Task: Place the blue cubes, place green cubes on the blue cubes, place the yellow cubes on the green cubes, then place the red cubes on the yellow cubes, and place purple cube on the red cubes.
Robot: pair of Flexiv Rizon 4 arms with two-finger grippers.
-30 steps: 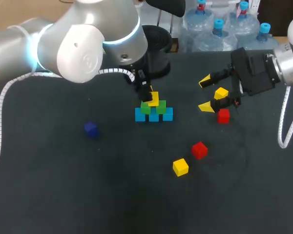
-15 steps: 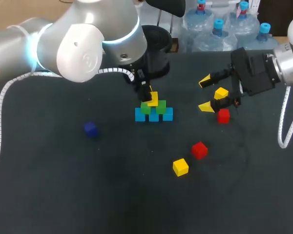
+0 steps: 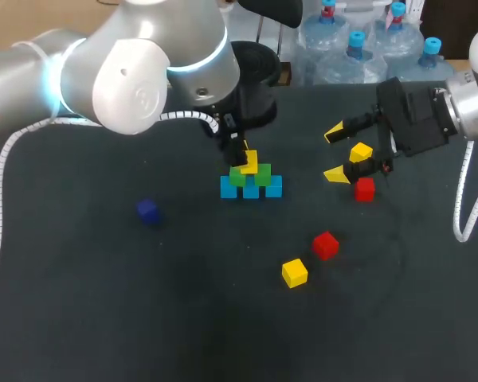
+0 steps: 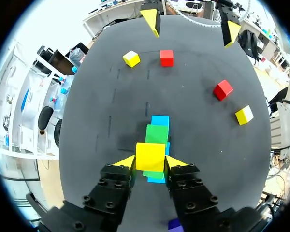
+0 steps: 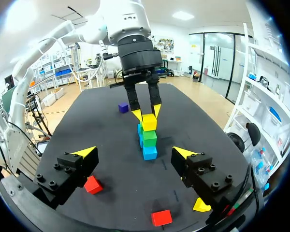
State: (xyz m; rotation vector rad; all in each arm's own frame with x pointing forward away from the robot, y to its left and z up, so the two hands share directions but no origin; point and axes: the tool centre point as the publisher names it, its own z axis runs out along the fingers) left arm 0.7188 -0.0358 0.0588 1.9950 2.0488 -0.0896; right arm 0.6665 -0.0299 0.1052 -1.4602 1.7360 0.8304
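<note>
Three blue cubes [image 3: 251, 191] lie in a row mid-table with two green cubes [image 3: 263, 175] on them. My left gripper [image 3: 240, 155] is shut on a yellow cube [image 4: 150, 156], holding it on top of the green cubes [image 4: 157, 134]. My right gripper [image 3: 334, 153] hangs open to the right, empty, facing the stack [image 5: 149, 137]. Under it on the table lie a second yellow cube [image 3: 361, 151] and a red cube [image 3: 365, 189]. Nearer the front lie another red cube [image 3: 325, 244] and a third yellow cube [image 3: 295, 272]. The purple cube [image 3: 148, 210] sits alone at the left.
The black table [image 3: 103, 302] has wide bare room at the front and left. Several water bottles [image 3: 357, 56] stand beyond the far edge. The left arm's thick body [image 3: 143, 72] looms over the back left.
</note>
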